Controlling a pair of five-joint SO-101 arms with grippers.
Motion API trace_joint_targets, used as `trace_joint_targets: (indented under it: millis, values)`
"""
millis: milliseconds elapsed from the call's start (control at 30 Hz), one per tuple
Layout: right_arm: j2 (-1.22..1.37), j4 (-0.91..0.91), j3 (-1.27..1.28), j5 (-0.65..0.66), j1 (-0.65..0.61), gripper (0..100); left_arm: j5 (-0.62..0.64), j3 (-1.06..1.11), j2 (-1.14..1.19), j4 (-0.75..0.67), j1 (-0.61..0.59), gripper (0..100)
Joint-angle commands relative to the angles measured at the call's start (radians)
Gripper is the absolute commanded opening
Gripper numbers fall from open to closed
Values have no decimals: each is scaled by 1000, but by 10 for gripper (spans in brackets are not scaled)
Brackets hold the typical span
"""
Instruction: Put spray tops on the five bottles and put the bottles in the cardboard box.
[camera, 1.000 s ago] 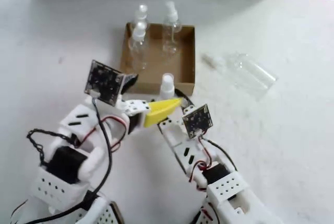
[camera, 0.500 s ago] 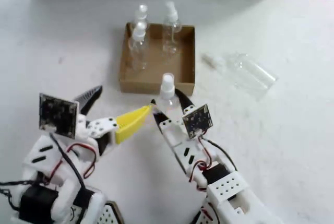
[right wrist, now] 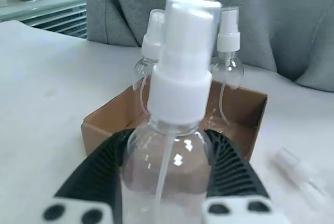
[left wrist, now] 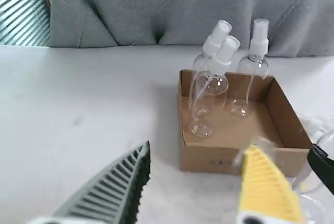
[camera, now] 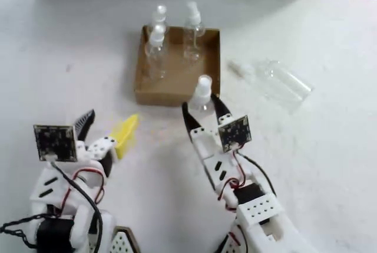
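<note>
My right gripper (camera: 201, 107) is shut on a clear bottle (camera: 202, 101) with a white spray top (right wrist: 183, 51), held upright just over the near right corner of the cardboard box (camera: 207, 71). Three capped bottles (camera: 156, 46) stand inside the box (left wrist: 271, 110), toward its far side. A bare clear bottle (camera: 281, 84) lies on its side on the table to the right of the box, with a loose spray top (camera: 240, 68) beside it. My left gripper (camera: 106, 128) stands open at the near left, away from the box, its grey and yellow fingers (left wrist: 266, 182) holding nothing.
White table all round. A grey sofa back (left wrist: 172, 4) runs along the far edge. Free room lies left of the box and at the near right.
My left arm drew back to the near left and let go of the bottle. The right gripper carried the capped bottle up and toward the box's near right corner.
</note>
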Motion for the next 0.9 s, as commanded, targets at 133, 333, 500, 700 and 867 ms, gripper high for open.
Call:
trace_joint_targets:
  millis: [133,333,500,700,867]
  values:
    - [-7,-130,-2,11,36,16,17,60,-2,3,-81,81]
    - [-5,-305,-28,18,36,16,17,192,-2,-78,-131,63]
    - [4,-200,-184,17,38,16,17,344,-2,-230,-145,64]
    - [18,-62,-391,12,36,16,18,431,-2,-333,-142,64]
    - [168,-61,-539,18,38,16,18,454,-2,-365,-140,64]
